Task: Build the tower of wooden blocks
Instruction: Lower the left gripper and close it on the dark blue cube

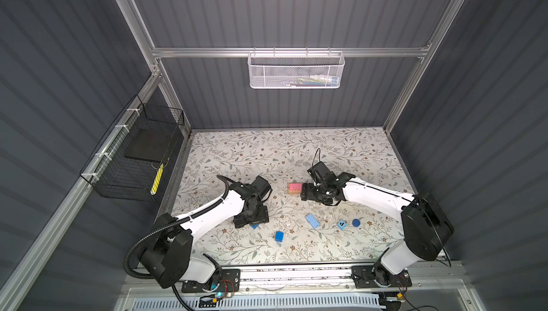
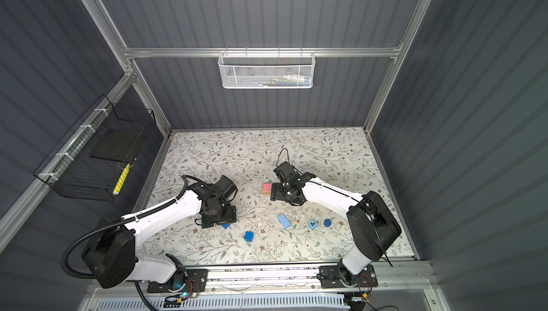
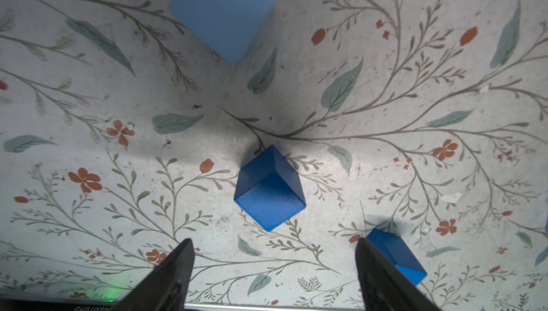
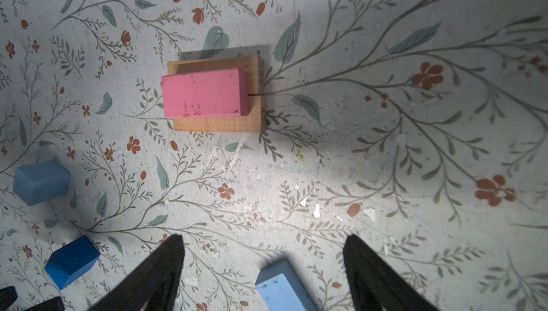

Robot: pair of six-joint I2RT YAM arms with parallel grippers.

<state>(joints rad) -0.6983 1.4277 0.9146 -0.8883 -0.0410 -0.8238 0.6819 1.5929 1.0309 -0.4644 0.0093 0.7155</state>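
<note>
The left end effector (image 3: 273, 240) and right end effector (image 4: 264, 237) were spread, empty. The pink bar (image 4: 204, 93) lay on 2 tan bars (image 4: 219, 124), approx. mid-surface (image 1: 237, 146), seemingly offset. Risk: the dark blue cube (image 3: 269, 188) sat corner-on, so closing could twist it.

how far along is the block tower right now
Early. Done: the pink bar lies on two tan bars side by side. In hand: nothing; left gripper and right gripper have open, empty jaws. Left: a dark blue cube and a second dark blue cube by the left gripper, the light blue bar, the lettered light blue cube and the dark blue cylinder, all loose on the table.
</note>
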